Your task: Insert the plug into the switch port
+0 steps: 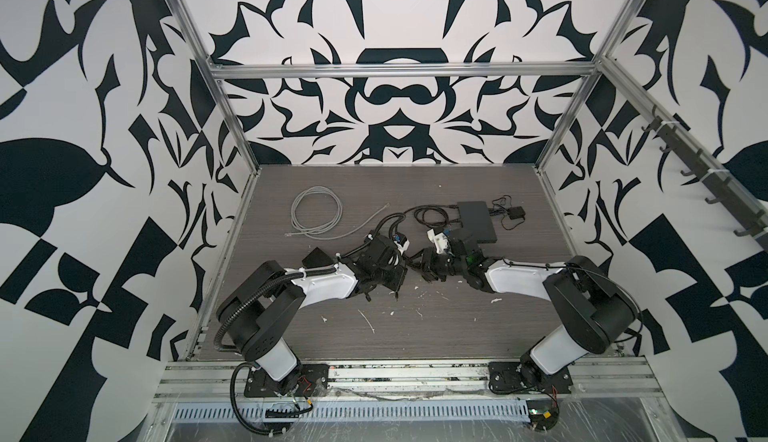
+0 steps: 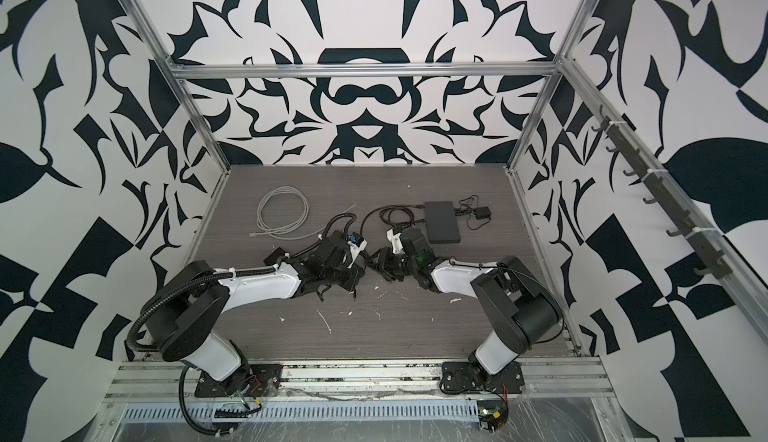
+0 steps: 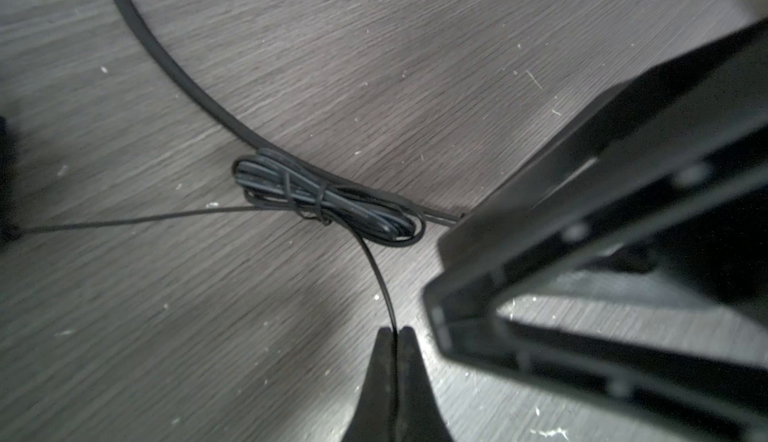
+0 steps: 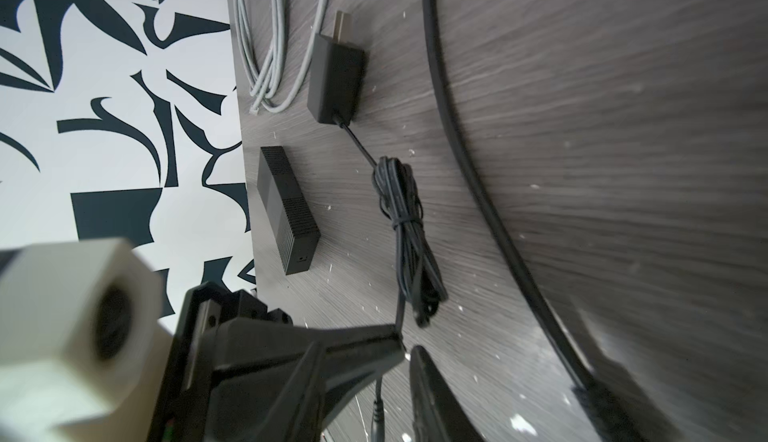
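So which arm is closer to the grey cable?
The left arm. The grey cable lies just beyond it, on the same side; the right arm reaches in from the opposite side, farther away.

**No readable text anywhere**

Looked through every view and there's nothing legible. The flat black rectangular switch box [image 1: 478,220] on the grey wood-grain worktop [image 1: 415,336] shows a plain top in both top views. The ribbed black block [image 4: 286,211] in the right wrist view has no print I can make out. The black-and-white patterned walls [image 1: 395,107] are just abstract shapes, not letters or signs.
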Robot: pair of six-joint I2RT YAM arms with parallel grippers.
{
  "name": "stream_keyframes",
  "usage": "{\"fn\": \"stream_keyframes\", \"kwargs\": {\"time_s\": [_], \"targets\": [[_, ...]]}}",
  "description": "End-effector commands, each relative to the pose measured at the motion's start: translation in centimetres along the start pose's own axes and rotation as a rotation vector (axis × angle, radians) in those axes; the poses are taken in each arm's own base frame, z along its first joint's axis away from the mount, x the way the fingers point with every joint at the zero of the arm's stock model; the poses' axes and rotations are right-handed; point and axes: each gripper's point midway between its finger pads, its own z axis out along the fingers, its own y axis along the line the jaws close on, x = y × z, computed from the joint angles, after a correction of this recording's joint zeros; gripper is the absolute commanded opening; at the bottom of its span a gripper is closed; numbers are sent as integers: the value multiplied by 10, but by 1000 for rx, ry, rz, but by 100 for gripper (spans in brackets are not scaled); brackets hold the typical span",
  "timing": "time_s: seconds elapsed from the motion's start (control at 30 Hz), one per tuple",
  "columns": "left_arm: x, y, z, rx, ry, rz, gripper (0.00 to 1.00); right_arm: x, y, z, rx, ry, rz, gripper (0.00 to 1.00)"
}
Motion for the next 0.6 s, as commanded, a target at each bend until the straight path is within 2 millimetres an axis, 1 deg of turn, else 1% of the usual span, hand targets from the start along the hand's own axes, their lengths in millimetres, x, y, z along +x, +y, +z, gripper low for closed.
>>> {"fn": "stream_keyframes", "kwargs": {"time_s": [0.0,0.07,0.2,0.23,0.33,0.37,0.43,0.47,0.57], "targets": [[-1,-5,-3,38,-17,18,0,-14,11,7,-43,-52,24,35],[-1,-6,-3,41,-17,18,0,-13,6,11,-39,-55,37,34],[-1,-8,-4,53,-16,25,0,-10,4,19,-54,-58,53,24],[-1,-8,-4,53,-15,25,0,-10,3,21,-60,-60,61,21],[0,-6,-4,40,-15,23,0,-10,1,24,-80,-63,83,9],[0,-4,-4,31,-13,19,0,-10,1,25,-84,-64,91,8],[0,0,-4,14,-16,12,2,-11,0,25,-90,-69,104,4],[0,3,-5,3,-17,7,3,-11,0,24,-93,-72,108,0],[-2,13,-6,-32,-23,-14,11,-12,2,20,-86,-88,107,0]]}}
